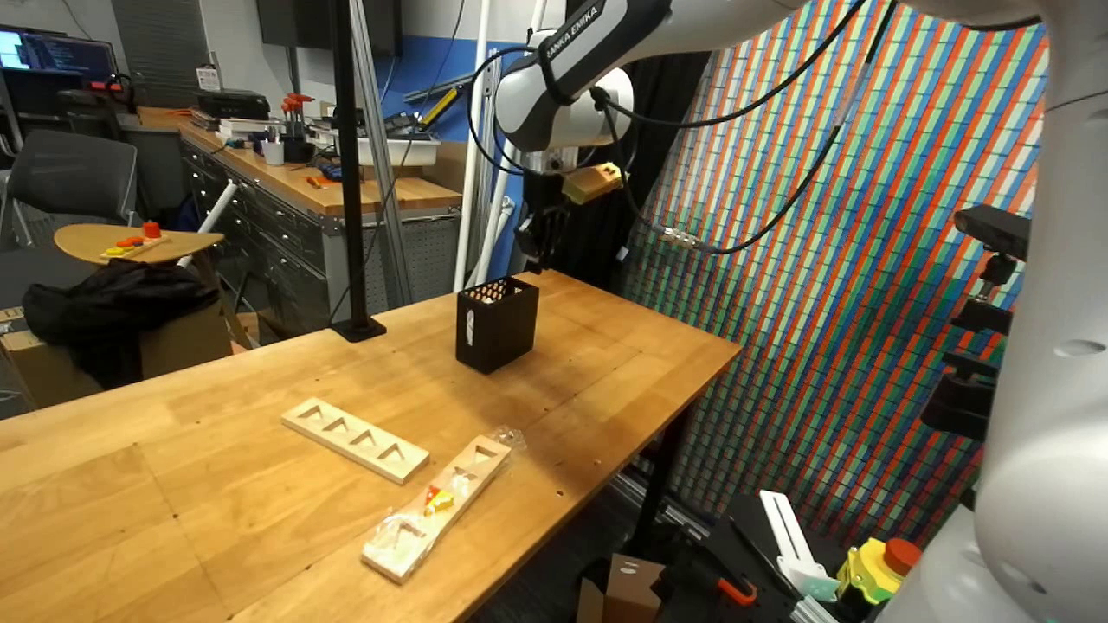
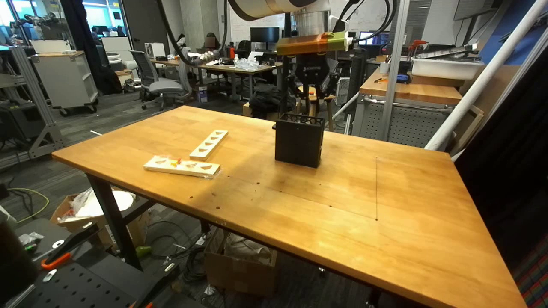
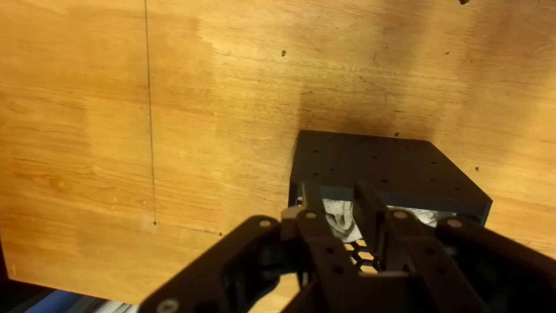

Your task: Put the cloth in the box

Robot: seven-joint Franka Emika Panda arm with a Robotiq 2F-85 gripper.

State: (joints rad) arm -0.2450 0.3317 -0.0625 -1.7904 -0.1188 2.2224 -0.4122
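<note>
Wrist view: the black two-fingered gripper (image 3: 338,189) sits over the mouth of the small black, thin-walled, roughly cubic box (image 3: 382,165), fingers apart, a gap between the tips and nothing seen clamped there. Through the gap shows the white, soft, rumpled fabric cloth (image 3: 342,219), lying inside the box with one curled fold uppermost. Step judged: release, with the task near its end. To do it well, the fingers should part a little wider, then rise straight up with no sideways sweep, so that neither tip hooks a fold or upsets the light-looking box; a look for a clinging edge before any travel seems wise. One box wall is a honeycomb lattice, the opposite one smooth and dotted with small holes; the brown wooden tabletop (image 3: 108,108) is glossy and grained, with dark pits. In an exterior view, the box (image 1: 498,329) stands upright, a glimpse of white within its rim and no cloth seen hanging outside. Well apart from it lie an unwrapped pale wooden strip (image 1: 356,438) with triangular recesses and a matching pale wooden strip (image 1: 463,490) in crinkled clear plastic film (image 1: 511,438), which bears a small red-and-yellow piece (image 1: 439,501). In an exterior view, the matte near wall of the box (image 2: 298,143) hides the cloth; the gripper points downward beneath a translucent orange-and-green casing (image 2: 312,43), and its tips sit above the rim.
</note>
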